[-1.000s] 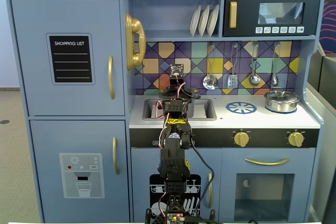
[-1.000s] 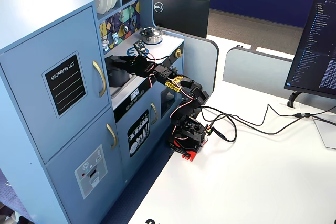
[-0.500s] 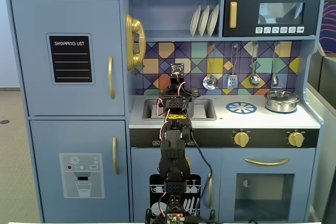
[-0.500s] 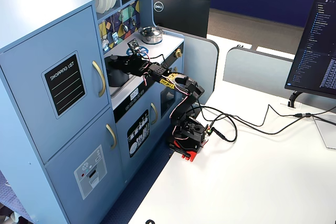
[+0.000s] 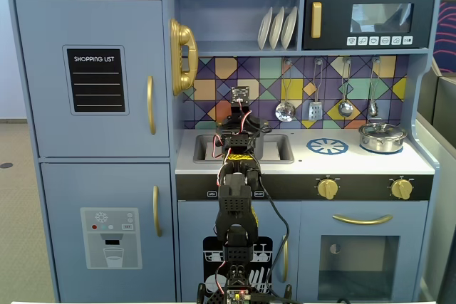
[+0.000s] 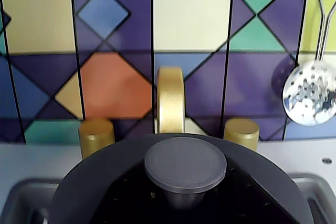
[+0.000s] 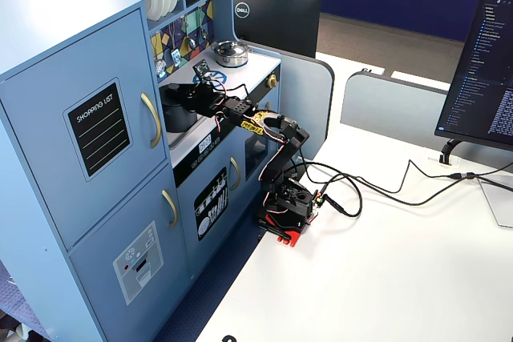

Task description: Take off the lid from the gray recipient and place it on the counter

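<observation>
In the wrist view the dark gray lid point(image 6: 100, 182) fills the bottom, its round knob point(image 6: 185, 163) in the middle. My gripper point(image 6: 184, 196) has its black jaws close on either side of the knob's stem, under the knob disc, and looks shut on it. The gray recipient point(image 7: 175, 116) stands in the sink at the left of the white counter point(image 7: 255, 60). The gripper point(image 7: 182, 95) is right on top of it. In the front fixed view the arm hides the pot and the gripper point(image 5: 239, 127) is over the sink point(image 5: 281, 149). Whether the lid is raised off the pot does not show.
A gold faucet point(image 6: 170, 100) and two gold taps point(image 6: 96, 135) stand just behind the lid. A slotted spoon point(image 6: 310, 98) hangs at the right. A shiny silver pot point(image 5: 382, 137) sits at the counter's right end, beside the blue burner ring point(image 5: 328, 147).
</observation>
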{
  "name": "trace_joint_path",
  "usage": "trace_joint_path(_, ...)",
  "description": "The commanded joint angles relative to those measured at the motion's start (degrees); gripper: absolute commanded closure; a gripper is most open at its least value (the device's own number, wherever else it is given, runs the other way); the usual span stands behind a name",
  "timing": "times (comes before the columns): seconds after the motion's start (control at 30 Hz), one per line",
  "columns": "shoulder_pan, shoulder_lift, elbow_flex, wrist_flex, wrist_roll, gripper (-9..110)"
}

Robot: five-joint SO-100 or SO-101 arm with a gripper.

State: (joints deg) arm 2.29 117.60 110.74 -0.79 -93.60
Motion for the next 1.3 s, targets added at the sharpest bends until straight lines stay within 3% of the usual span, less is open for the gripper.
trace_joint_path(0.0,-0.44,1.76,-3.34,-2.46,0.35,101)
trace_joint_path(0.63,2.37,5.89,-6.50,-1.14,-0.70,101)
trace_joint_path(1.27,17.67,6.42,-8.00,-0.18,1.58,102)
